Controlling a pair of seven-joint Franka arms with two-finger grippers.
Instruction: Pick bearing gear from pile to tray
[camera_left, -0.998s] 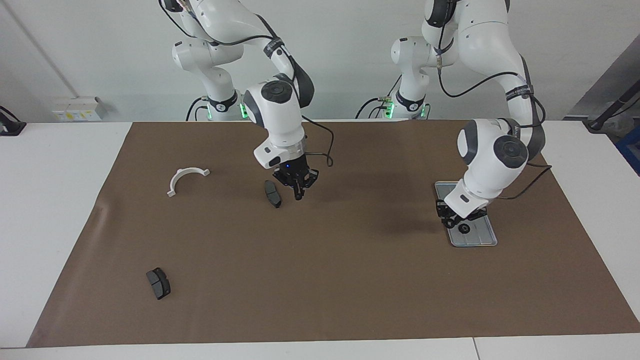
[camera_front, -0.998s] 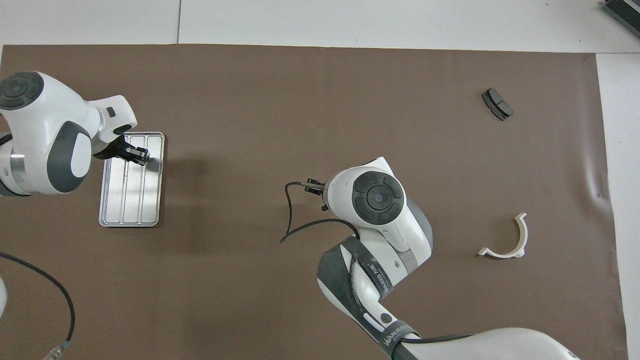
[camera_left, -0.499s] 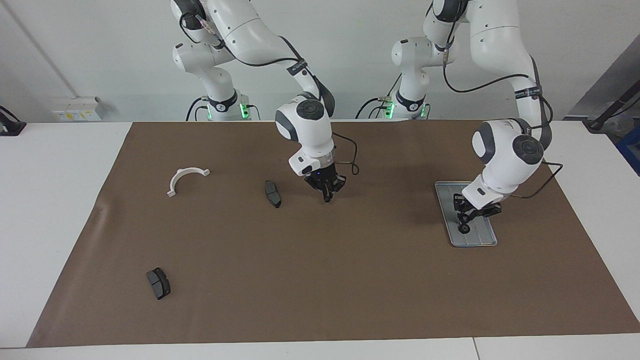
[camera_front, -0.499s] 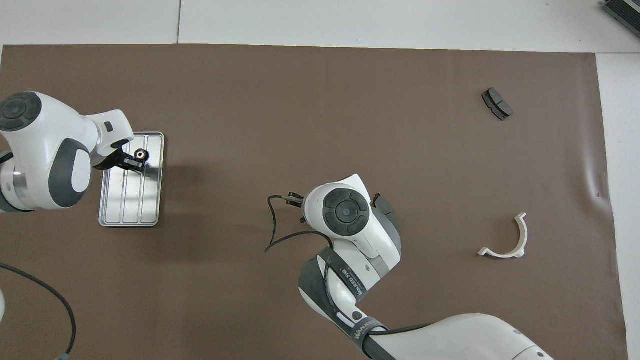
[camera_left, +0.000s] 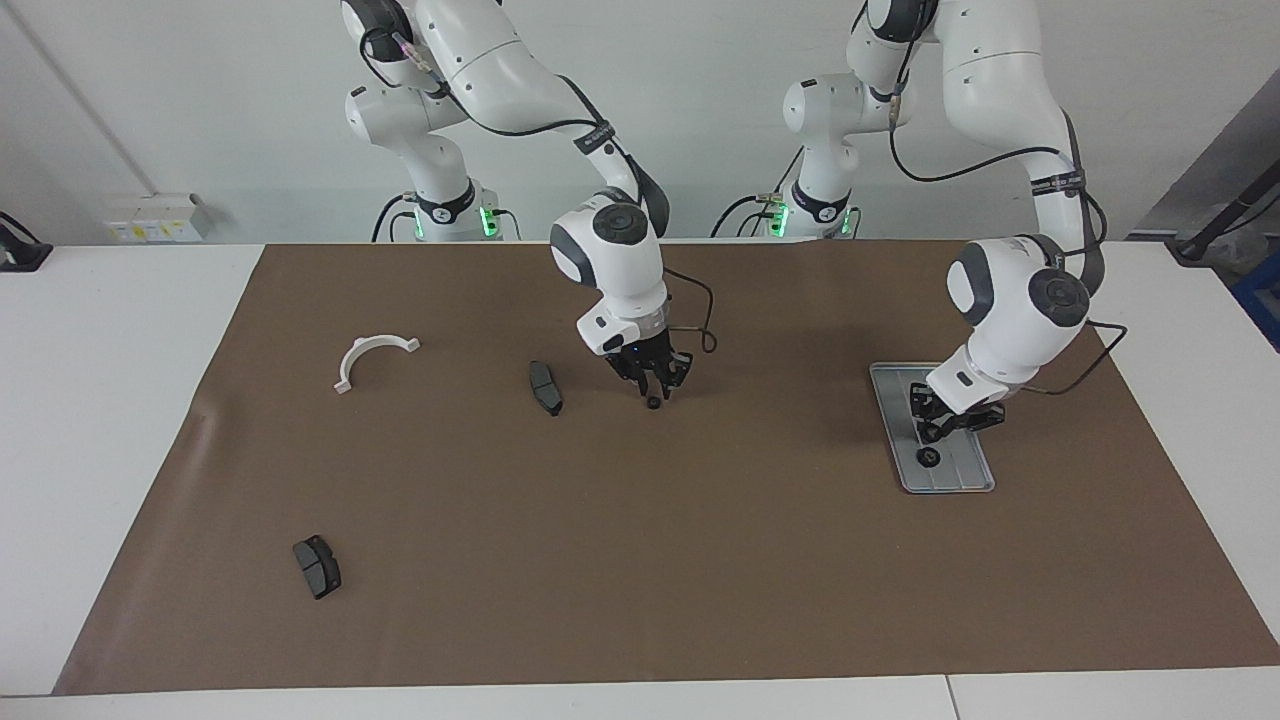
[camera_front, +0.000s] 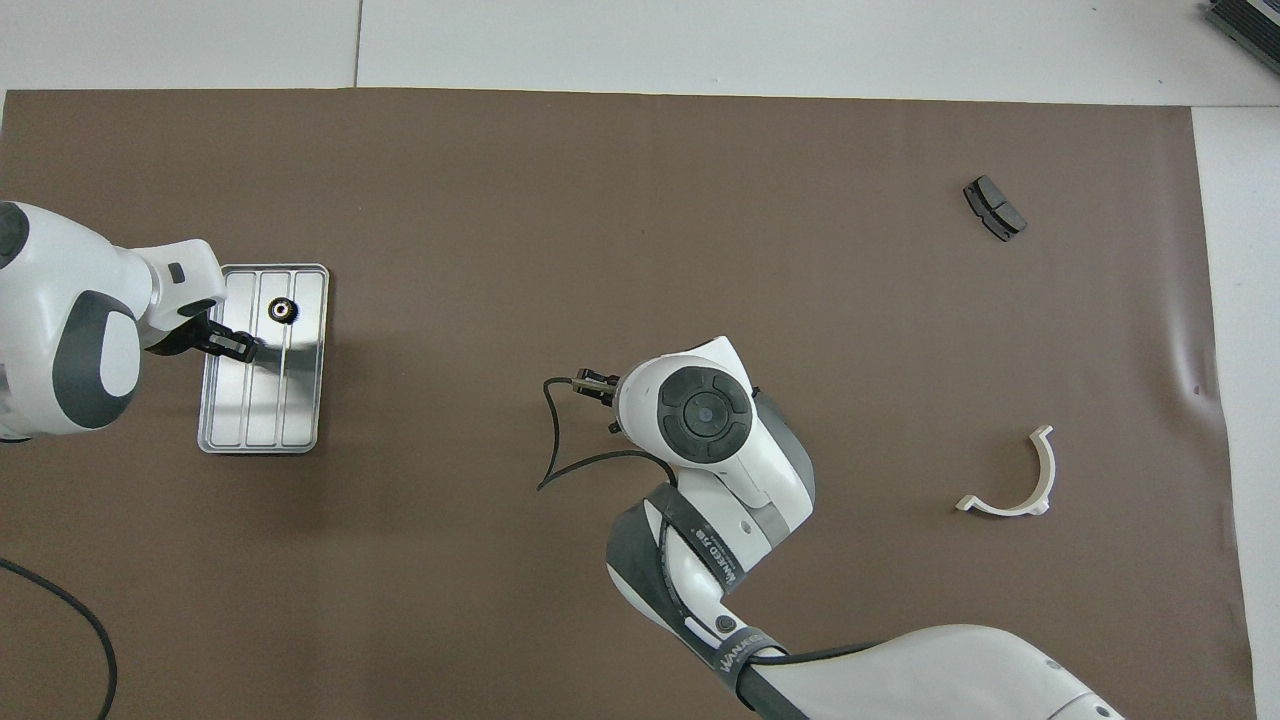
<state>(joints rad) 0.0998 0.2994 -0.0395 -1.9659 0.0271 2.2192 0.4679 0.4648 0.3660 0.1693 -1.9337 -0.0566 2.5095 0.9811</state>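
Brown mat (camera_left: 700, 560); "WANEED" armband (camera_front: 745, 655).

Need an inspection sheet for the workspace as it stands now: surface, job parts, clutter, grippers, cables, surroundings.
Surface: brown mat over a white table, with a crease near the mat's edge on the right arm's side.
Job's things: silver tray at the left arm's end, with one bearing gear lying free in it. A second gear is at mid-mat.
Clutter: white half-ring bracket and two brake pads.
Grippers: left gripper is over the tray, clear of its gear. Right gripper is right above the second gear; contact cannot be told.
Cables: a black wrist cable loops off each arm.
Surroundings: white wall box.
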